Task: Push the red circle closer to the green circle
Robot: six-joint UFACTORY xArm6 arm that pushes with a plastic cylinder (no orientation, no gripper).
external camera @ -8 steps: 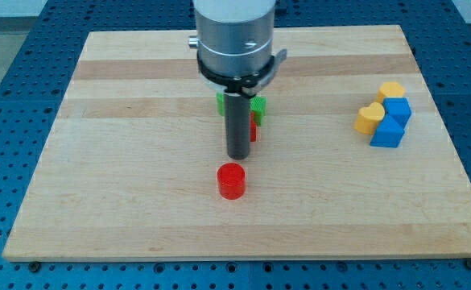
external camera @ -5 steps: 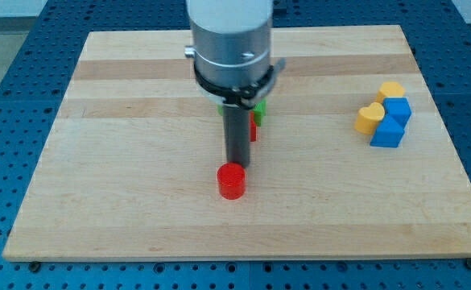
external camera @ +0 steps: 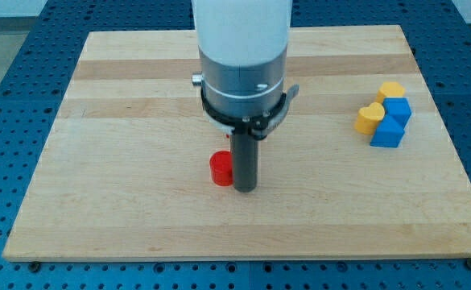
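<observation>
The red circle (external camera: 221,168) is a short red cylinder on the wooden board (external camera: 138,201), a little below the board's middle. My tip (external camera: 245,189) stands right against its right side, slightly lower in the view. The rod and the arm's grey body hide the green circle and the other blocks that lie above the red circle; only a sliver of red (external camera: 229,134) shows beside the rod.
At the view's right stands a cluster of a yellow heart-like block (external camera: 369,118), a yellow block (external camera: 390,89) and two blue blocks (external camera: 388,132) (external camera: 398,109). The board's bottom edge lies below my tip.
My tip moved down the view, from above the red circle to its lower right side. The red circle slid a little left and up the view.
</observation>
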